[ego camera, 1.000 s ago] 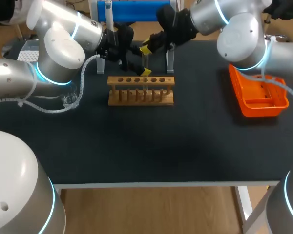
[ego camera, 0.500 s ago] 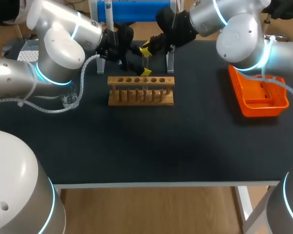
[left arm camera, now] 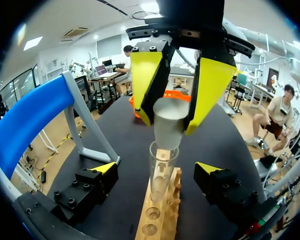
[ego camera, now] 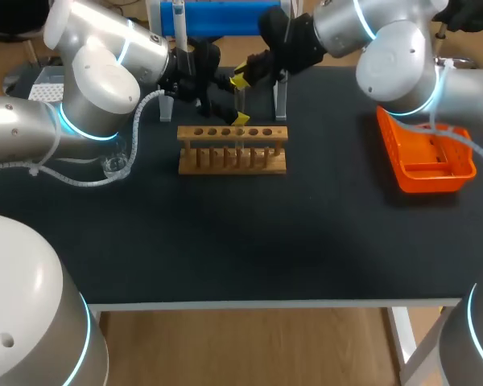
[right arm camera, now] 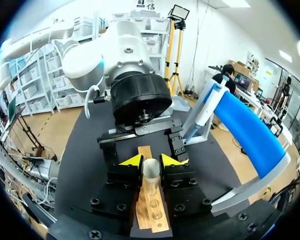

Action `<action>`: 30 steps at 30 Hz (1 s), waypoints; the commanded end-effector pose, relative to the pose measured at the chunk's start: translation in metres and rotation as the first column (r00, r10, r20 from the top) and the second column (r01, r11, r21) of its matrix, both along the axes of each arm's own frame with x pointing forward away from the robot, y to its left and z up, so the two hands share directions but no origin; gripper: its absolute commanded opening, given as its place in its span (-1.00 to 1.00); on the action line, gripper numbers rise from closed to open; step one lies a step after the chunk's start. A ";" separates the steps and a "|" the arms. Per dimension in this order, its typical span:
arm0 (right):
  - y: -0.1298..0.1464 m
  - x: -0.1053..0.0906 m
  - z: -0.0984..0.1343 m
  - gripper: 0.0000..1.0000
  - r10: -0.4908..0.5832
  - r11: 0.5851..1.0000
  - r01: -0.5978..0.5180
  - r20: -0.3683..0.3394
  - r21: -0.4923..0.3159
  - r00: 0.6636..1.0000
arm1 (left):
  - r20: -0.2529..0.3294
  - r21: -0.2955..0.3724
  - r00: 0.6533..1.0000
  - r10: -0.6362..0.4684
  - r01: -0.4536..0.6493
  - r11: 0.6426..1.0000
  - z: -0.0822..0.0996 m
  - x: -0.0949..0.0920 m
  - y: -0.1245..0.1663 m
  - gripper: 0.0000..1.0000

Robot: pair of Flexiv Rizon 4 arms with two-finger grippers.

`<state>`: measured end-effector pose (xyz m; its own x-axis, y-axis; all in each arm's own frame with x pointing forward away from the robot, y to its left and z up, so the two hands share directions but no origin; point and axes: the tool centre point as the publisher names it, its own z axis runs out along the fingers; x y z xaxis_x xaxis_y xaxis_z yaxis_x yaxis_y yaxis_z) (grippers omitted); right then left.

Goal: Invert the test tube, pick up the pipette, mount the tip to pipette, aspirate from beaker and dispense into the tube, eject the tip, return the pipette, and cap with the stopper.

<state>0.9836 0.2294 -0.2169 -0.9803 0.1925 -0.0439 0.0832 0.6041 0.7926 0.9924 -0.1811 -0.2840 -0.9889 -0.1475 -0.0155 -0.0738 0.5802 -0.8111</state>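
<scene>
Head view has the wooden rack (ego camera: 232, 149) sitting toward the back of the dark table (ego camera: 249, 241), with both arms meeting right over it. The clear test tube (left arm camera: 161, 172) stands upright in one of the rack's holes. The left pincer (left arm camera: 156, 167) straddles the tube just above the rack, its yellow tips apart, one on either side, neither touching the glass. Directly over the rack, the right pincer (left arm camera: 168, 125) is clamped on the grey stopper (left arm camera: 168, 120), a finger on each side. The stopper's lower end sits at the mouth of the tube, though I cannot tell whether it is pressed in. Behind the rack, the pipette (right arm camera: 202, 110) rests on the blue stand (ego camera: 225, 18). A small glass beaker (ego camera: 113, 165) stands off the rack's left end, under the left arm. An orange tray (ego camera: 425, 157) lies well apart from the rack on the right arm's side.
</scene>
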 end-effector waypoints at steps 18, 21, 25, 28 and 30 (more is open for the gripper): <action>-0.001 0.000 -0.016 -1.00 0.009 0.999 -0.009 -0.022 -0.036 1.000 | 0.000 0.002 1.000 0.002 -0.002 1.000 0.000 0.000 0.000 1.00; -0.001 0.001 -0.016 -1.00 0.007 0.999 -0.008 -0.026 -0.034 1.000 | 0.000 0.002 1.000 0.002 -0.002 1.000 0.000 0.000 0.000 1.00; -0.002 0.000 -0.020 -1.00 0.007 0.999 -0.008 -0.030 -0.037 1.000 | 0.000 0.002 1.000 0.002 -0.002 1.000 0.000 0.000 0.000 1.00; -0.002 -0.001 -0.022 -1.00 0.007 0.999 -0.009 -0.034 -0.040 0.999 | 0.000 0.002 1.000 0.002 -0.002 1.000 0.000 0.000 0.000 1.00; -0.002 -0.003 -0.024 -1.00 0.009 0.999 -0.010 -0.037 -0.043 0.999 | 0.000 0.002 1.000 0.002 -0.002 1.000 0.000 0.000 0.000 1.00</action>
